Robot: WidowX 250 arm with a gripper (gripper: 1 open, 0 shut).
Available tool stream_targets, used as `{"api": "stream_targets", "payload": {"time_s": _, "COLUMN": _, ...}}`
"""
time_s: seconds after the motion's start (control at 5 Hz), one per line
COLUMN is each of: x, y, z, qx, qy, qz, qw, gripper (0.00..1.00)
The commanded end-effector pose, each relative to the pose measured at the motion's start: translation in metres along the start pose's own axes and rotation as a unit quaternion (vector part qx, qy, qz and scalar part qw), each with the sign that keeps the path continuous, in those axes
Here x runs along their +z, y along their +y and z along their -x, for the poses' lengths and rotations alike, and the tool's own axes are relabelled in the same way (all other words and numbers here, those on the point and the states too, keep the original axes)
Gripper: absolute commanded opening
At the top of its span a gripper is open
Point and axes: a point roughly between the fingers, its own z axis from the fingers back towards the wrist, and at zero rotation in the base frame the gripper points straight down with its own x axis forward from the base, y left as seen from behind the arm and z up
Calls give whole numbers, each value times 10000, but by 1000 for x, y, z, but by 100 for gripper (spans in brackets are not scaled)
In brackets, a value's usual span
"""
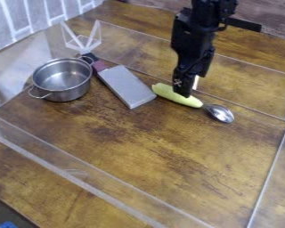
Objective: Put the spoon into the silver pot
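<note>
The spoon [192, 101] lies on the wooden table right of centre, its yellow-green handle pointing left and its shiny bowl [219, 114] at the right. My black gripper [185, 83] hangs directly over the handle's middle, fingers pointing down and open, nothing between them. Whether the tips touch the handle I cannot tell. The silver pot [61, 79] stands empty at the left, well apart from the spoon.
A flat grey rectangular block [125, 85] lies between the pot and the spoon. Clear plastic walls [74, 169] ring the table surface, and a clear stand [81, 37] sits behind the pot. Tiled wall is at the far left.
</note>
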Motion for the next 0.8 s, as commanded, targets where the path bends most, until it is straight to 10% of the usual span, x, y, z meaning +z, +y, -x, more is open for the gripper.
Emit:
{"api": "stream_targets", "payload": {"time_s": 0.0, "x": 25, "y": -18, "z": 0, "qx": 67, "qy": 101, "qz": 343, "qw": 9993, "gripper": 100}}
{"api": "stream_targets", "payload": {"time_s": 0.6, "x": -8, "y": -18, "z": -7, "qx": 17, "qy": 203, "qz": 286, "qw": 9994, "gripper": 100}}
